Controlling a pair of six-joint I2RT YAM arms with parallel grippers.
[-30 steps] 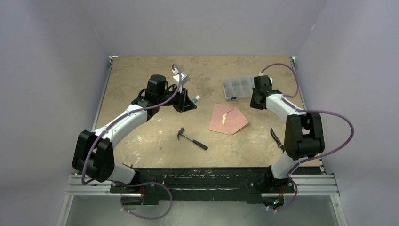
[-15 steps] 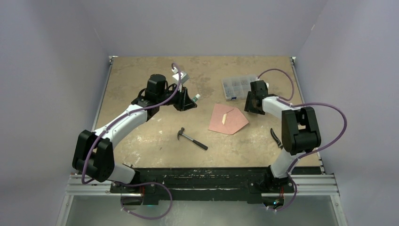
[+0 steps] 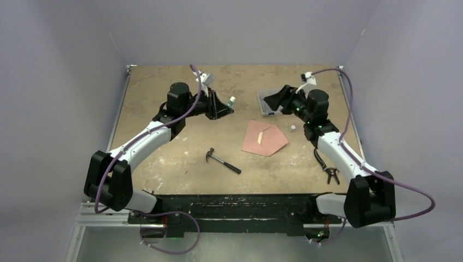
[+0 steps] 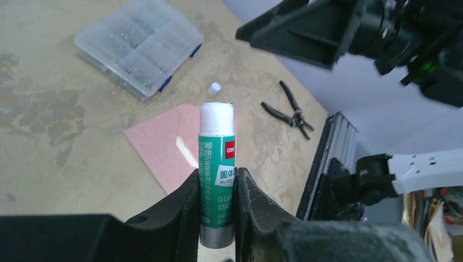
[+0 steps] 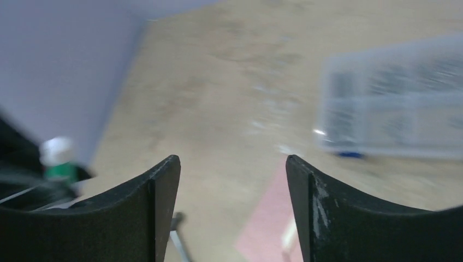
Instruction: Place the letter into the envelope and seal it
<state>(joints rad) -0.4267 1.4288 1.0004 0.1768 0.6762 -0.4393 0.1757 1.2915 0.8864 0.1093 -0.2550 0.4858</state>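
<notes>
Left jaws pinch glue stick [image 4: 217, 158] aloft; right jaws spread, facing them

Top view looks down from high behind; wrist views sit low, facing each other; all share the envelope [image 3: 268, 143].

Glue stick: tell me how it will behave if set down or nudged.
The glue stick is a narrow, smooth cylinder, so upright it would probably tip, and on its side roll. It looks rigid and light: the left gripper pinches it without denting. Its white top seems uncapped, so likely tacky.
</notes>
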